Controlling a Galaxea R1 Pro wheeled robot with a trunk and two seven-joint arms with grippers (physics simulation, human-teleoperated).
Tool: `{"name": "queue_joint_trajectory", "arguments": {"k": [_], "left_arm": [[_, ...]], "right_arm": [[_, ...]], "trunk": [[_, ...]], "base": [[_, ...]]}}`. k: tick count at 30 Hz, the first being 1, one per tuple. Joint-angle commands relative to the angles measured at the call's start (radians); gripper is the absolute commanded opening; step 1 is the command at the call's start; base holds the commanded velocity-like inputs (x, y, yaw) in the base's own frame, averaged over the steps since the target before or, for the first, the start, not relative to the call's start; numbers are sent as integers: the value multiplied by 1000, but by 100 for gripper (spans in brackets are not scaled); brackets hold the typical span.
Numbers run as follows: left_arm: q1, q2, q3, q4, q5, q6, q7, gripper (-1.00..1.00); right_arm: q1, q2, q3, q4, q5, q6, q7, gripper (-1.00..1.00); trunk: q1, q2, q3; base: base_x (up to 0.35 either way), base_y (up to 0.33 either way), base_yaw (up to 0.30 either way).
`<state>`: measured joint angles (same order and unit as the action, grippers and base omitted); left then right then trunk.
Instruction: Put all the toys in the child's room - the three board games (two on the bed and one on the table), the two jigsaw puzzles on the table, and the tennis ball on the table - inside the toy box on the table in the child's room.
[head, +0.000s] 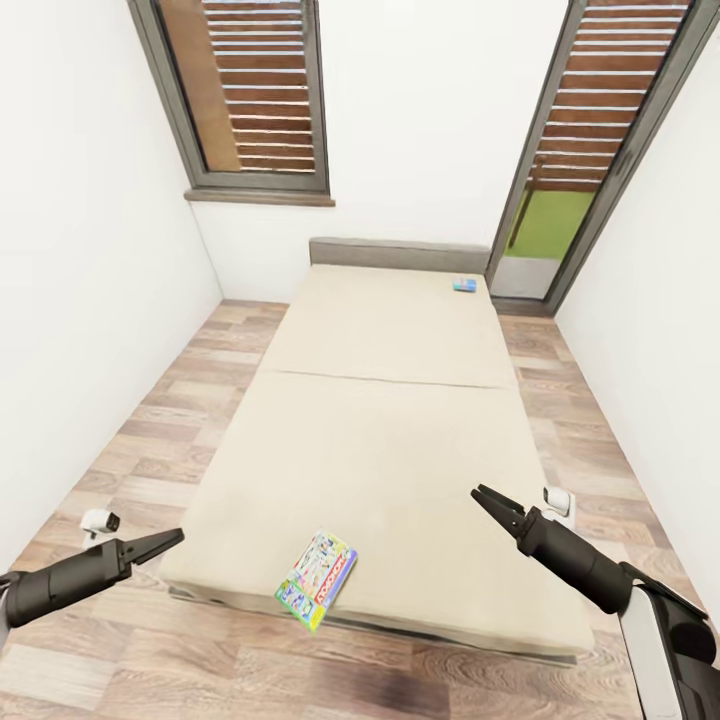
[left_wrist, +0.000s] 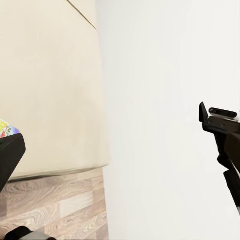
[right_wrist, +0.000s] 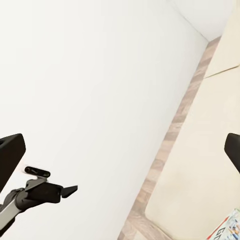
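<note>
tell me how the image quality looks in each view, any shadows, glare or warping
Head view: wide-angle warp, the window frames lean outward; flat even light, the bed nearly shadowless, the far blue board game too small to read. Left wrist view: blank white wall beside the mattress and floor, no glare. Right wrist view: same flat wall beside the mattress and floor.

1 bed (head: 390, 400) with a cream mattress, 2 board games on it, 1 large colourful one (head: 317, 578) at the near edge, 1 small blue one (head: 465, 286) near the headboard, 2 grippers, left (head: 172, 539), right (head: 484, 498), 2 shuttered windows (head: 250, 90)
</note>
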<state>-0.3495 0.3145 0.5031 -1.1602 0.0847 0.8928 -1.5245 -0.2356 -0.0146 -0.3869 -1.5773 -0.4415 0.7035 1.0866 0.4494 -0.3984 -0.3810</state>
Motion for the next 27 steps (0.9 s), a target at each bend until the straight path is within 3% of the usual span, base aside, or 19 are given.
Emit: {"name": "queue_joint_trajectory", "arguments": {"k": [1, 27], "left_arm": [[0, -1, 0, 1, -1, 11, -4, 100], [0, -5, -15, -6, 2, 18, 0, 100]], "right_arm": [[-1, 0, -1, 0, -4, 7, 0, 100], [-1, 1, 4, 34, -2, 0, -7, 100]], "trunk": [[1, -2, 0], [1, -2, 43]], "base": [[0, 0, 0], [0, 0, 0]]}}
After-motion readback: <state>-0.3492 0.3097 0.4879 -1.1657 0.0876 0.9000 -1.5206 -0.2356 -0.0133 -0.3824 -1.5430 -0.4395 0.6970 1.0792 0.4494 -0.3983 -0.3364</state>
